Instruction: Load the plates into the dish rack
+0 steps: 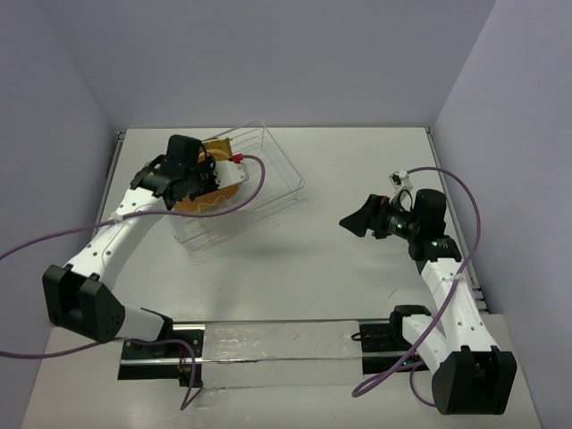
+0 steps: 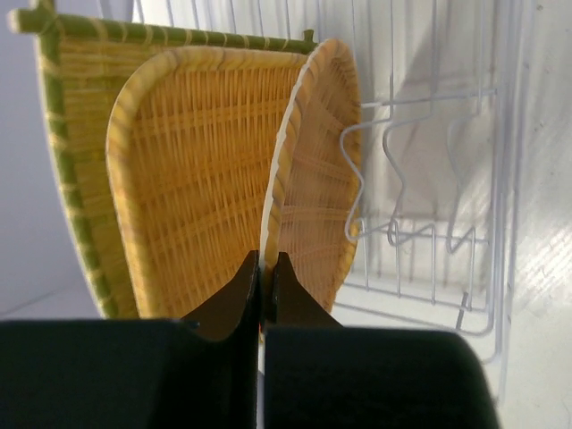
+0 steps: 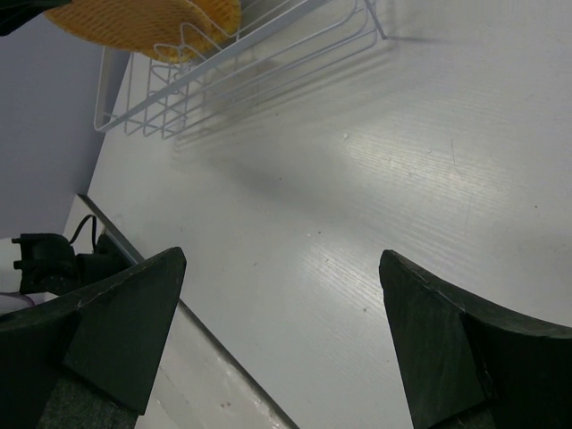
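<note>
The wire dish rack (image 1: 268,170) stands at the back left of the table. In the left wrist view my left gripper (image 2: 265,259) is shut on the rim of a round orange woven plate (image 2: 317,179), held upright and edge-on inside the rack (image 2: 420,232). Just left of it stand a rounded-square orange woven plate (image 2: 188,179) and a square yellow bamboo plate (image 2: 67,134). From above, my left gripper (image 1: 204,181) is over the rack's left part, with orange plate (image 1: 198,204) below it. My right gripper (image 1: 357,220) is open and empty above the bare table, also in its wrist view (image 3: 279,259). The black plate is out of view.
Empty upright wire slots (image 2: 398,179) stand right of the held plate. The right wrist view shows the rack (image 3: 232,63) far off with an orange plate (image 3: 134,22) in it. A rail with a clear strip (image 1: 268,344) runs along the near edge between the arm bases.
</note>
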Robot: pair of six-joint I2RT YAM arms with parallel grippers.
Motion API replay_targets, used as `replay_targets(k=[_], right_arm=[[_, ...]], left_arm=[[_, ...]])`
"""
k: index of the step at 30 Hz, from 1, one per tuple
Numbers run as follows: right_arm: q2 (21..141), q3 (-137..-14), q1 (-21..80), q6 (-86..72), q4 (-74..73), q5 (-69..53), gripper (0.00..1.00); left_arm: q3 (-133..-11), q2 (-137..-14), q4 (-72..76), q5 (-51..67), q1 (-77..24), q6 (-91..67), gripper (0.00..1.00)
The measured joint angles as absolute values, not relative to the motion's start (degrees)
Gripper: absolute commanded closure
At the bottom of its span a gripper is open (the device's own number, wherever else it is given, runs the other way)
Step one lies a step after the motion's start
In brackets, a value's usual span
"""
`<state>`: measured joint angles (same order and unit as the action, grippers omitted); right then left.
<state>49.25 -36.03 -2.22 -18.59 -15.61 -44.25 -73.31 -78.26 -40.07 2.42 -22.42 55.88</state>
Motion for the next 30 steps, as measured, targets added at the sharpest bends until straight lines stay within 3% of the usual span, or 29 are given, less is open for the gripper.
replay_targets(k=[4, 7, 12, 16, 20, 26, 30], right_arm=[[49.3, -36.0, -2.2, -18.5, -15.8, -44.0, 0.04], [49.3, -36.0, -2.2, -18.5, -15.9, -43.7, 0.04], [49.3, -36.0, -2.2, -18.4, -16.0, -43.3, 0.04], [49.4, -36.0, -2.2, -18.3, -16.2, -43.1, 0.04], [49.3, -36.0, -2.2, -18.3, -16.3, -42.7, 0.03], [47.7, -36.1, -2.2, -18.4, -16.6, -40.1, 0.0], [44.8, -36.1, -2.1, -19.7, -16.9, -34.2, 0.0]], left_arm=[[-75.4, -84.0, -41.2, 2.1, -22.5, 55.5, 1.0], [-75.4, -86.5, -41.8, 1.3, -22.5, 55.2, 0.93], [-75.8, -86.8, -42.1, 1.1, -22.5, 55.0, 0.51], [-76.7, -86.8, -43.6, 1.1, -22.7, 54.1, 0.37], [-80.8, -86.8, -44.9, 0.9, -22.8, 52.7, 0.04], [-86.3, -81.8, -42.3, 4.3, -22.8, 48.6, 0.01], [-82.8, -71.0, -28.2, 5.7, -22.9, 35.3, 0.01]])
